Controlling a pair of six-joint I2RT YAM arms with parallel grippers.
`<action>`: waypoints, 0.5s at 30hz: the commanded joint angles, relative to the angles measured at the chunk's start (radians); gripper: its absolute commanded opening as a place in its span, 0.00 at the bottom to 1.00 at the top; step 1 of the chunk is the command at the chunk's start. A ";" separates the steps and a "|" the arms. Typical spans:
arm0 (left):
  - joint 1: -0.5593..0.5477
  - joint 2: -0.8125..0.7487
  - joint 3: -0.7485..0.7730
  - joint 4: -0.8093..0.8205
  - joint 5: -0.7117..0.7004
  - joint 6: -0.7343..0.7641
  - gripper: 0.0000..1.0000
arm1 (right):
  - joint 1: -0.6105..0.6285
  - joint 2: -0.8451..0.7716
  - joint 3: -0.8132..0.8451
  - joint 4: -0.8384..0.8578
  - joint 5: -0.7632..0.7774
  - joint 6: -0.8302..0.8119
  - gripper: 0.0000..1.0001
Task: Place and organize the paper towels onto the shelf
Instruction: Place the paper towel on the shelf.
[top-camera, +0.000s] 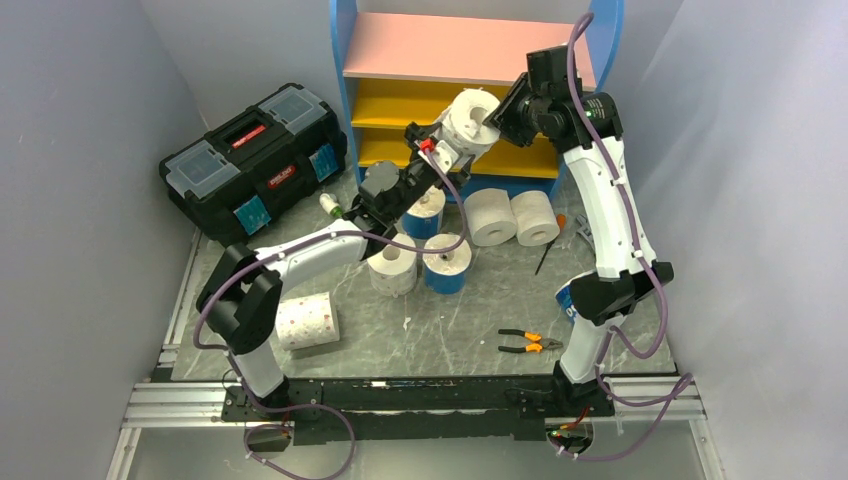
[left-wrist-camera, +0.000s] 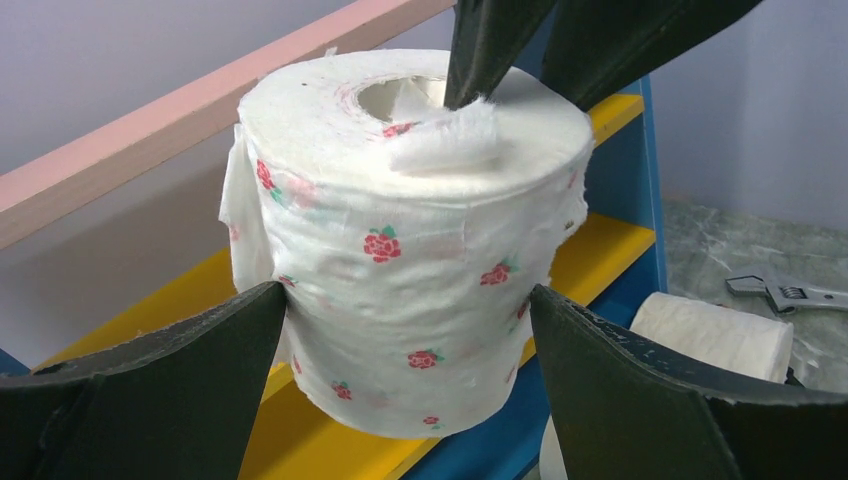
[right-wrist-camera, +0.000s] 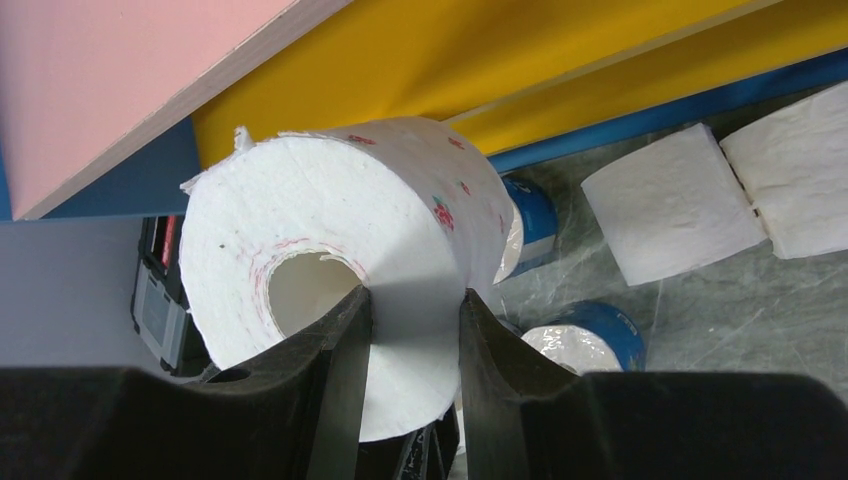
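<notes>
A white paper towel roll with small pink flowers (top-camera: 470, 122) (left-wrist-camera: 400, 200) (right-wrist-camera: 330, 200) hangs in the air in front of the shelf (top-camera: 460, 48), level with its upper yellow board (top-camera: 400, 100). My right gripper (top-camera: 495, 118) (right-wrist-camera: 413, 295) is shut on the roll's wall, one finger inside the core and one outside. My left gripper (top-camera: 455, 140) (left-wrist-camera: 408, 293) stands open, its fingers flanking the roll's lower sides. On the table lie two plain white rolls (top-camera: 492, 215) (top-camera: 535, 217), two blue-wrapped ones (top-camera: 428, 212) (top-camera: 446, 262), another white one (top-camera: 393, 265) and a dotted one (top-camera: 307, 322).
A black toolbox (top-camera: 255, 160) sits at the back left. Orange-handled pliers (top-camera: 530, 342) lie near the right arm's base, a screwdriver (top-camera: 548, 250) beside the white rolls, and a wrench (left-wrist-camera: 790, 293) on the table to the right. Grey walls close in both sides.
</notes>
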 joint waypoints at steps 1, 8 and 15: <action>-0.007 0.023 0.074 0.041 -0.027 -0.021 0.99 | 0.006 -0.001 0.055 0.049 -0.012 0.012 0.00; -0.007 0.053 0.098 0.043 -0.035 -0.031 0.99 | 0.006 0.017 0.059 0.056 -0.021 0.002 0.00; -0.007 0.065 0.099 0.052 -0.035 -0.046 0.99 | 0.005 0.015 0.047 0.075 -0.044 -0.010 0.14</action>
